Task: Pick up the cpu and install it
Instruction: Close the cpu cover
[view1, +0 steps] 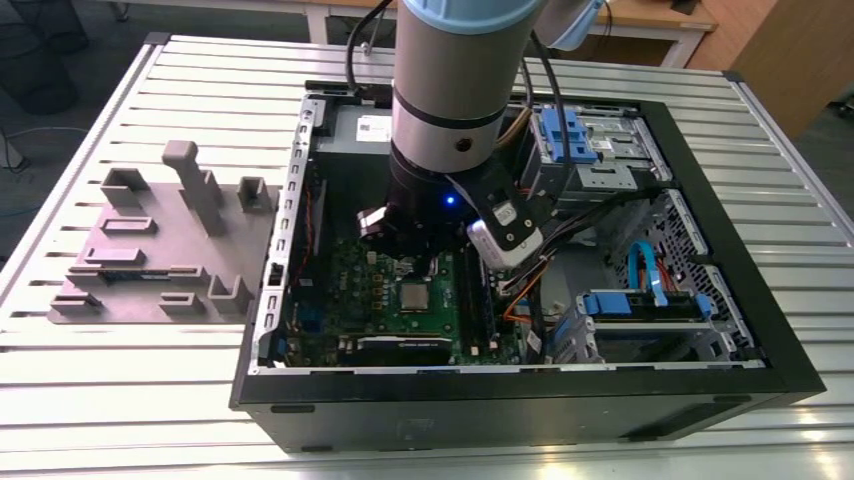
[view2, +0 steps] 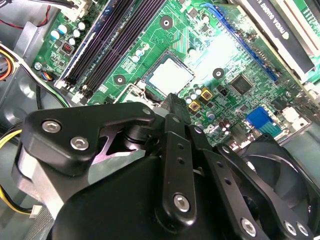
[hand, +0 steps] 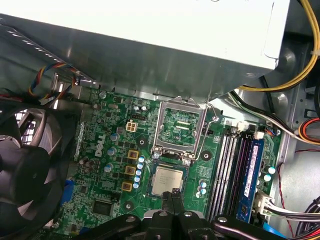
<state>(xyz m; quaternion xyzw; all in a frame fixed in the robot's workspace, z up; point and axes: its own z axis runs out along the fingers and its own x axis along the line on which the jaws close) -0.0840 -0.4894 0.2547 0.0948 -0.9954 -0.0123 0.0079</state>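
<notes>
The gripper (hand: 172, 192) hangs inside the open computer case (view1: 747, 385), its 2 fingers pressed together with nothing between them, their tips just above the near edge of the cpu (hand: 167, 180). The cpu lies flat in its socket on the green motherboard (hand: 107, 150), just beyond the fingertips (view2: 172, 102). The socket's metal retention frame (hand: 181, 125) stands swung up past the chip, and black memory slots (hand: 232, 170) run beside it.

The cpu (hand: 166, 180) sits in its socket on the green motherboard (hand: 107, 150), just beside the raised socket frame (hand: 181, 125). The gripper (hand: 175, 194), fingertips together, hovers at the cpu's edge.
</notes>
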